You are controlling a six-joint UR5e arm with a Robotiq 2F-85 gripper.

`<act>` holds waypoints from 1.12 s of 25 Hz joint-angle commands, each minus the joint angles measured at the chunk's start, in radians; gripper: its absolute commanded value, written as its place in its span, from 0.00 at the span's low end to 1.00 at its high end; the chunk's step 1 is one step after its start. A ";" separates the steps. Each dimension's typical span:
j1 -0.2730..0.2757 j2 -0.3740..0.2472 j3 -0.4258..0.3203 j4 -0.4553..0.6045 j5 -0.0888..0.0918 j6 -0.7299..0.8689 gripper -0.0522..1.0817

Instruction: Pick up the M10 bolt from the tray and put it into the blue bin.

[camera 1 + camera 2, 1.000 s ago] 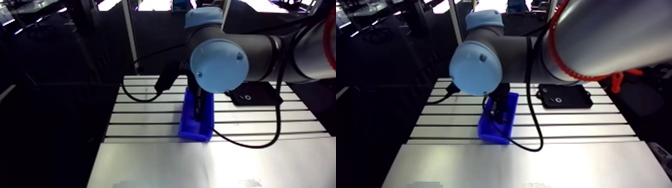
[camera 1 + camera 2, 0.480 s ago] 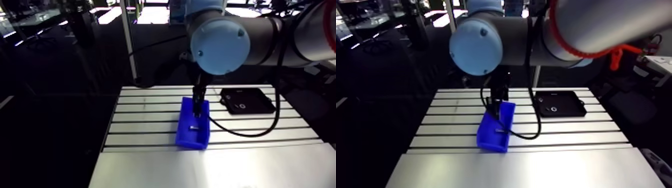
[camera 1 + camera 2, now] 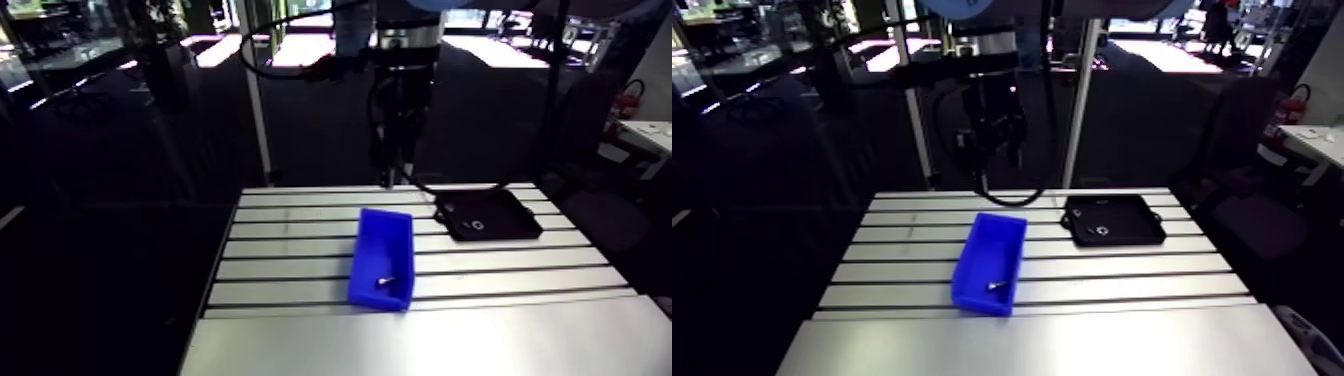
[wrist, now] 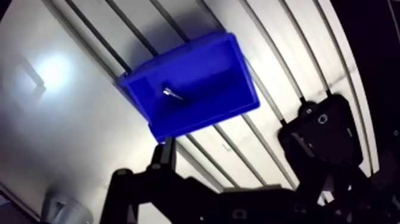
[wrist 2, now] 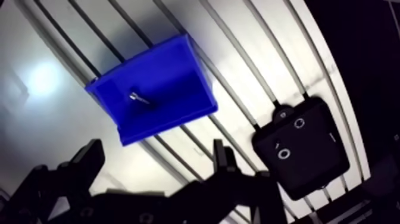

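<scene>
The M10 bolt [image 5: 138, 97] lies inside the blue bin [image 5: 175, 83]. The gripper [image 5: 156, 154] hangs above, fingers spread, empty. Small, rigid, probably slick steel, best pinched across its shank.

The robot arm [image 3: 402, 90] hangs straight down from high up. Its black gripper with two fingers [image 5: 157, 152] points down. The fingers [image 5: 90, 159] are spread wide apart and hold nothing.

I see the slotted aluminium table [image 3: 1152, 262] ending in a smooth metal sheet [image 3: 1072, 345]; a bright glare [image 4: 53, 68] lies on it; a pale upright post [image 3: 1079, 110] stands behind the table; the room beyond is dim.
</scene>
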 commanded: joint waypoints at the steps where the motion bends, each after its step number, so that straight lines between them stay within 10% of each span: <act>1: -0.073 -0.024 -0.362 0.399 0.016 0.723 0.06; 6: -0.076 -0.030 -0.408 0.459 0.074 0.835 0.06; 18: -0.104 -0.016 -0.578 0.573 0.090 0.870 0.05; 28: -0.105 -0.016 -0.563 0.576 0.091 0.870 0.05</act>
